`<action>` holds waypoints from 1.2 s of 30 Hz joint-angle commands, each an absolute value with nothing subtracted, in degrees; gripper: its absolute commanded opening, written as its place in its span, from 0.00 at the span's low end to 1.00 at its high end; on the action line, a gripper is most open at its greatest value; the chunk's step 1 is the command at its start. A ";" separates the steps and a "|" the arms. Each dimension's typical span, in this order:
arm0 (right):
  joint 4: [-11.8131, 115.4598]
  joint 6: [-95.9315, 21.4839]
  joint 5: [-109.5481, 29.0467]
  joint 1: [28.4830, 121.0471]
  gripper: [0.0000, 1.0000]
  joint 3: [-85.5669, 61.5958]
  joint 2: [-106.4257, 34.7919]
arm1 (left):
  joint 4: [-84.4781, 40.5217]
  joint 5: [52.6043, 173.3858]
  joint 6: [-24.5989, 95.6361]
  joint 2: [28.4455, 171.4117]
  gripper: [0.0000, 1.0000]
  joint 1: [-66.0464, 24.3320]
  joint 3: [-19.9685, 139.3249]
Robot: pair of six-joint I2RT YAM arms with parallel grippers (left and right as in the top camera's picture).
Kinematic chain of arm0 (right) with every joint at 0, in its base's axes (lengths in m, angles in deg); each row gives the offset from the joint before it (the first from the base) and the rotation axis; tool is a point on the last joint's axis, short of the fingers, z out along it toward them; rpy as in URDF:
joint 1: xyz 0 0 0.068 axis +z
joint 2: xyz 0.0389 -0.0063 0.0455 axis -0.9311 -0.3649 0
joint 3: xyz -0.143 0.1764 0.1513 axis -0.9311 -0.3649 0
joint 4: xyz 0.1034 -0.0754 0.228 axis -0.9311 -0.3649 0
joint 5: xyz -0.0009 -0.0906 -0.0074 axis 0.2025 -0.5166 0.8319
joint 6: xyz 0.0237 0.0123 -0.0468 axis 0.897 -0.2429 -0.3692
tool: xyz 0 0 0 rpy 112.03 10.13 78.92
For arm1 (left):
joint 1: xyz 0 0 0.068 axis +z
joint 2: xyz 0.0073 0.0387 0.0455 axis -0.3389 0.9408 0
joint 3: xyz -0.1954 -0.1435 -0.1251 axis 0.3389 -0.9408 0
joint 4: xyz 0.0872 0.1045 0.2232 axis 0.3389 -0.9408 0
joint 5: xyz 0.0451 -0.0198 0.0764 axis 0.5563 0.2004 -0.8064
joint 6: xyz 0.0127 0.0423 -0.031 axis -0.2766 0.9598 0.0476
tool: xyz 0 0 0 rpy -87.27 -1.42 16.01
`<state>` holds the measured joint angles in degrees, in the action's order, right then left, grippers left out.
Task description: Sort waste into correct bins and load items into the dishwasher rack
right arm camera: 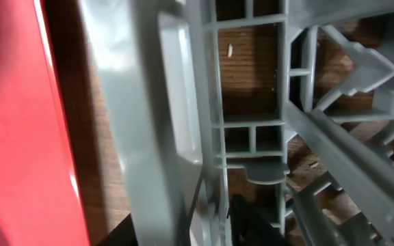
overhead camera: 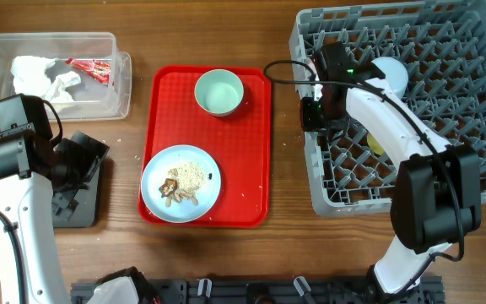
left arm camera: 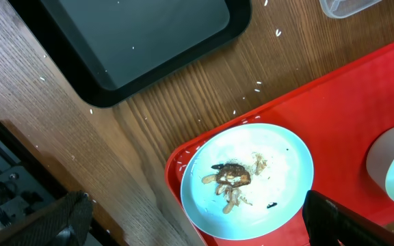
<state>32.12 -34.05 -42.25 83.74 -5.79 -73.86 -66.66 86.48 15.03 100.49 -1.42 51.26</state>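
Scraps look like the step in hand to me: beige-brown crumbly food scraps (left arm camera: 232,181) sit in the middle of the light blue round plate (left arm camera: 282,160), which lies at the near end of the red serving tray (left arm camera: 361,89) on the wooden worktop (overhead camera: 285,245). My left gripper (left arm camera: 195,198) hangs with its jaws spread wide and empty, above the plate's edge and near the flat black rectangular tray (left arm camera: 149,34).

To do this well, I would take the plate by the bare rim on the side nearest the black tray, well away from the food. I would lift it level over the red tray's lip and tilt it only once it is fully above the black tray, or crumbs will scatter on the wood.

My right gripper (overhead camera: 313,114) sits low against the left wall of the large grey plastic dishwasher rack (overhead camera: 479,181). Its wrist view shows mostly grey ribs and a dark sliver of finger, and it stands part open, but I cannot tell whether it holds anything.

The pale green bowl (overhead camera: 218,91) waits at the far end of the red tray. The clear rectangular plastic tub (overhead camera: 121,84) holds crumpled white paper napkins (overhead camera: 40,76) and a red-and-white wrapper (overhead camera: 91,69).
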 commanded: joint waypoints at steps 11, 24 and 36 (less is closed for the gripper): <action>37.67 -16.00 -41.66 85.97 0.28 -6.05 -75.24 | -66.69 85.50 14.07 100.29 1.00 -1.15 51.04; 37.63 -16.85 -40.13 86.05 0.28 -5.83 -74.54 | -66.69 85.50 14.04 100.29 1.00 -1.15 51.04; 31.11 -21.03 -39.74 85.99 0.36 -2.45 -60.85 | -66.69 85.50 14.07 100.29 1.00 -1.15 51.04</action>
<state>30.83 -19.76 -40.83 85.60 -5.40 -67.00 -66.66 86.46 15.03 100.49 -1.42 51.26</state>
